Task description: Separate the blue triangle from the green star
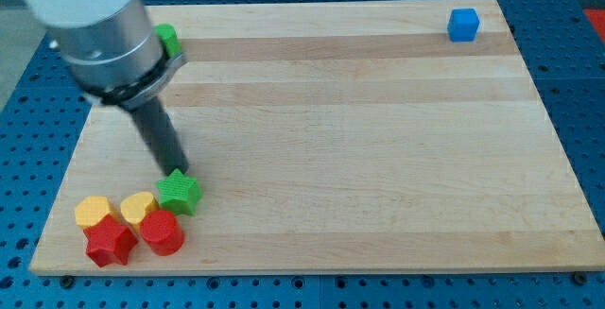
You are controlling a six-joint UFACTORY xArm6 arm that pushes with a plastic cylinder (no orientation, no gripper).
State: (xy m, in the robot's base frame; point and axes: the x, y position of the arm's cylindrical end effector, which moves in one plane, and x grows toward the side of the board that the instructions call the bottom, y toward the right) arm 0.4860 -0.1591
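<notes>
The green star [179, 194] lies near the board's bottom left corner. My tip [177, 171] is right at the star's upper edge, seemingly touching it. The rod slants up and to the view's left to the arm's grey body. No blue triangle shows anywhere in the view. The only blue block is a blue cube [463, 25] at the board's top right corner, far from the star.
Left of the star, touching it, is a tight cluster: a yellow heart [138, 208], a yellow block [93, 212], a red star [109, 243] and a red cylinder [162, 233]. A green block [167, 37] peeks out beside the arm at the top left. The wooden board [359, 139] sits on a blue perforated base.
</notes>
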